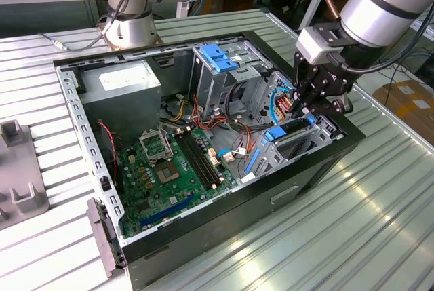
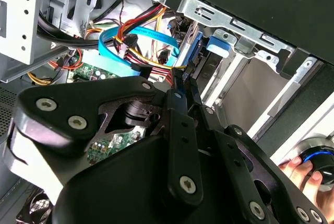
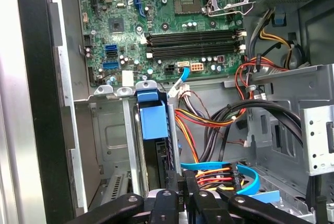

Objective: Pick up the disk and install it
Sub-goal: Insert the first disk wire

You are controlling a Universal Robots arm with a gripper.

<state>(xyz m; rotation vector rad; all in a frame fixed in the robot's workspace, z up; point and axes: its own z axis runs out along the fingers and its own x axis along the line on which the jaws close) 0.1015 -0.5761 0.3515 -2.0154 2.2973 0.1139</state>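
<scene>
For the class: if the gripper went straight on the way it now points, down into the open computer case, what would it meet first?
Most likely the disk, standing on edge in the drive cage right ahead of the gripper. The exterior view agrees, though depth is hard to judge.

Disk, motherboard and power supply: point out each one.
disk (image 3: 155,122): first wrist view, on its blue carrier end, in the bay slot.
motherboard (image 1: 163,169): exterior view, on the green board near the socket.
power supply (image 1: 125,82): exterior view, on its grey top face.

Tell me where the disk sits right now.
The disk stands on edge in the drive cage at the computer case's front corner, toward the exterior view's right, directly under the pincer.
</scene>
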